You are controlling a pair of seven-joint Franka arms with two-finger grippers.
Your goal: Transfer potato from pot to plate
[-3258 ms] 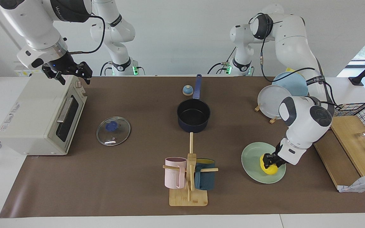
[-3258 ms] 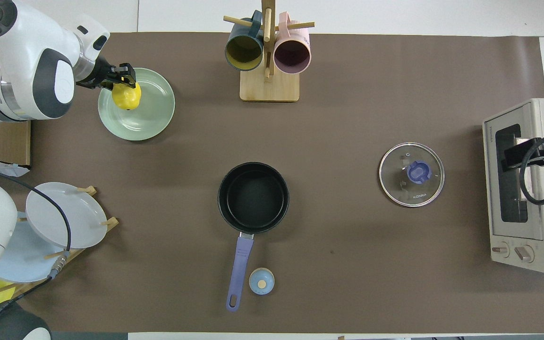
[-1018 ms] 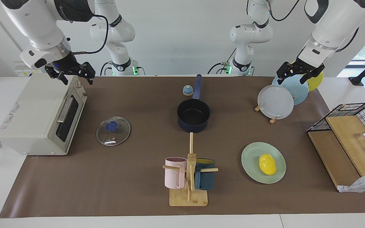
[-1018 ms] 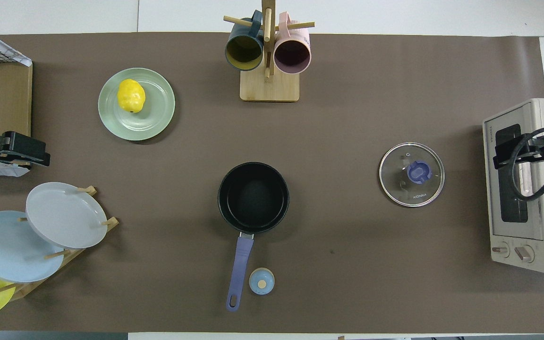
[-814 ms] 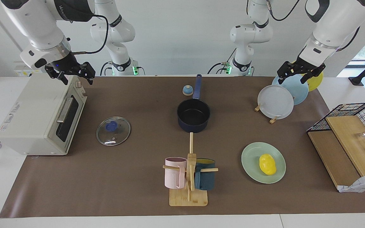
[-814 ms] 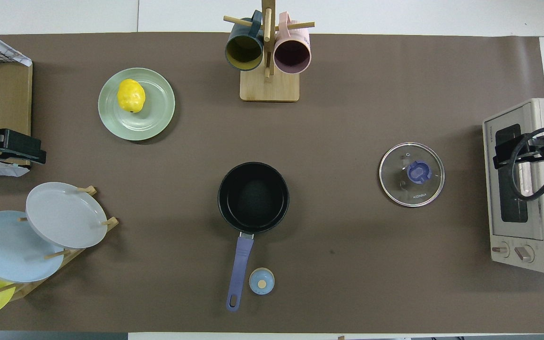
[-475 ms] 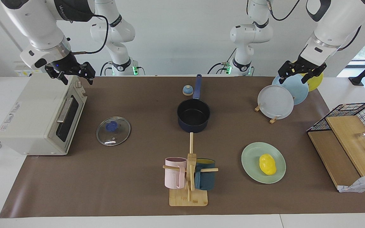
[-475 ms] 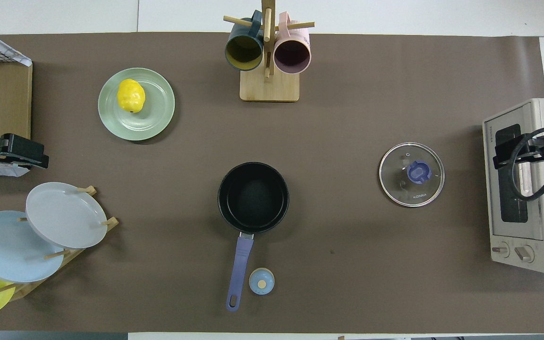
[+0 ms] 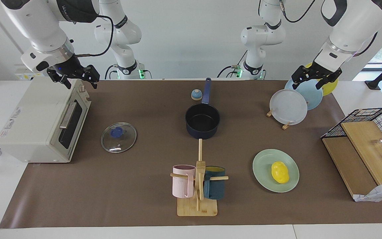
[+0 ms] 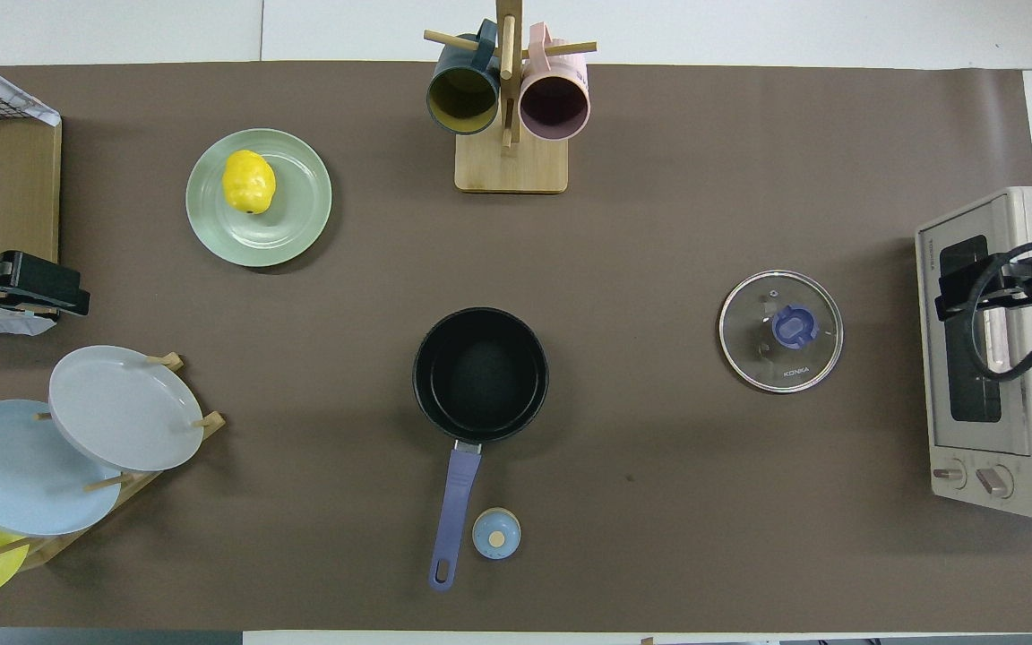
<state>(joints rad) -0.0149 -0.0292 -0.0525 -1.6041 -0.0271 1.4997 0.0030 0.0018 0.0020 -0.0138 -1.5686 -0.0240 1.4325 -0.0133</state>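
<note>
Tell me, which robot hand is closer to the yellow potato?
The left hand. It hangs open above the plate rack, at the potato's end of the table. The right hand hangs open over the toaster oven.

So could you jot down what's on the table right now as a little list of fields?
potato: lying on the green plate
pot: empty, lid off
lid: flat on the table, toward the right arm's end
left hand: open, up over the plate rack
right hand: open, above the toaster oven
</note>
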